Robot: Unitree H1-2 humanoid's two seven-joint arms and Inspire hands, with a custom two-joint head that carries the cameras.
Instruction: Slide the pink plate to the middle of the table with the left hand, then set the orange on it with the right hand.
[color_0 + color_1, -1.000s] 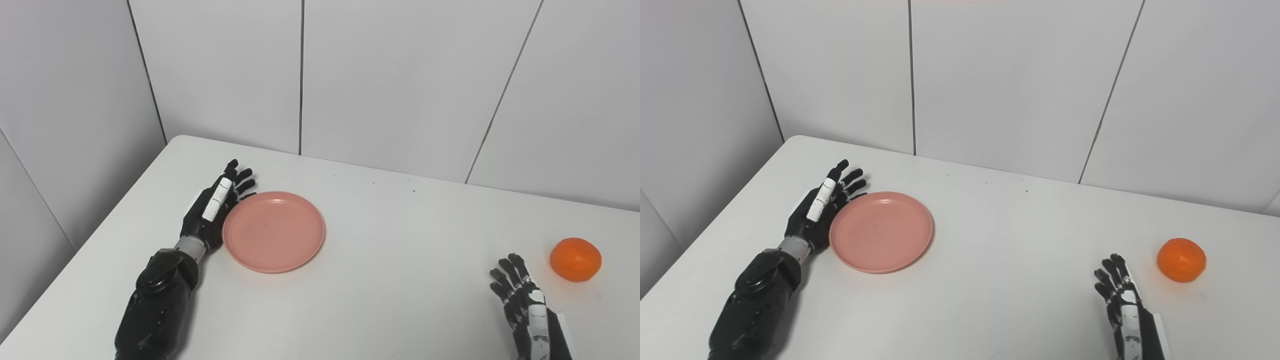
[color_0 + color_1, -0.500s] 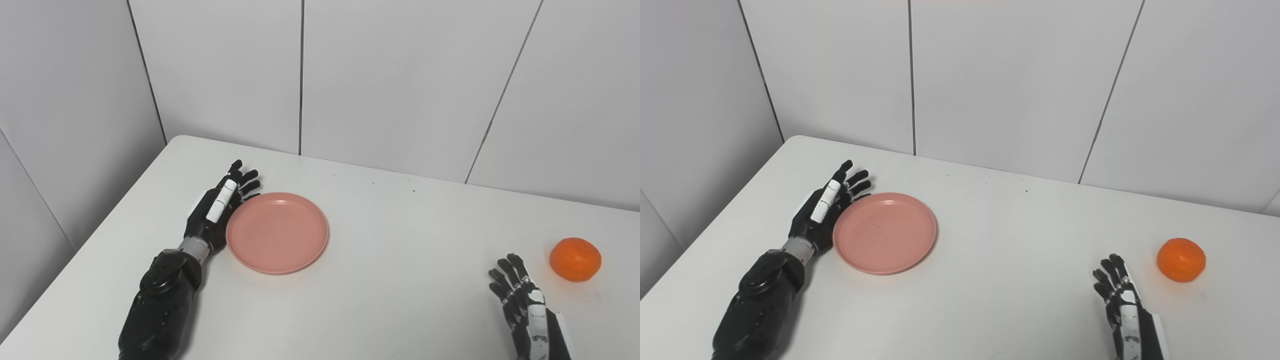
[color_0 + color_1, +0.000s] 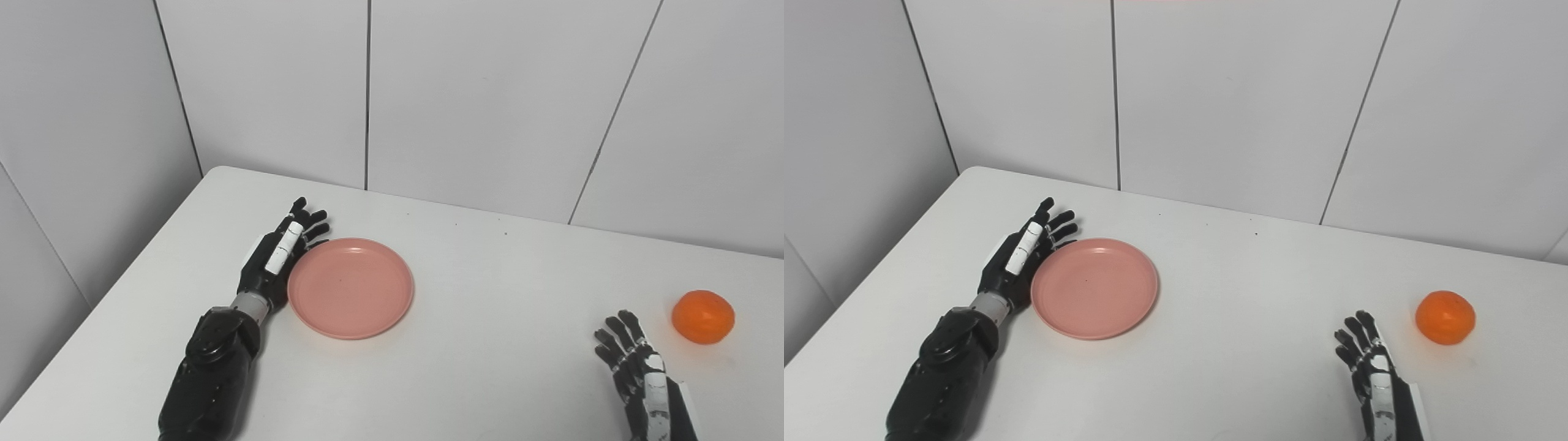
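A round pink plate (image 3: 350, 288) lies flat on the white table (image 3: 490, 294), left of its middle. My left hand (image 3: 278, 256) stands on edge against the plate's left rim, open, fingers stretched toward the far wall. An orange (image 3: 702, 316) rests near the table's right side. My right hand (image 3: 637, 367) hovers open at the bottom right, fingers apart, short of the orange and to its left, holding nothing. In the right eye view the plate (image 3: 1094, 288), the left hand (image 3: 1024, 254), the orange (image 3: 1445, 317) and the right hand (image 3: 1366, 361) stand the same way.
Grey panelled walls (image 3: 490, 104) rise behind the table and along its left edge. The table's far left corner (image 3: 214, 174) lies just beyond the left hand. White tabletop stretches between the plate and the orange.
My left hand has pushed the pink plate a short way to the right, staying against its left rim. The right hand and the orange have barely moved.
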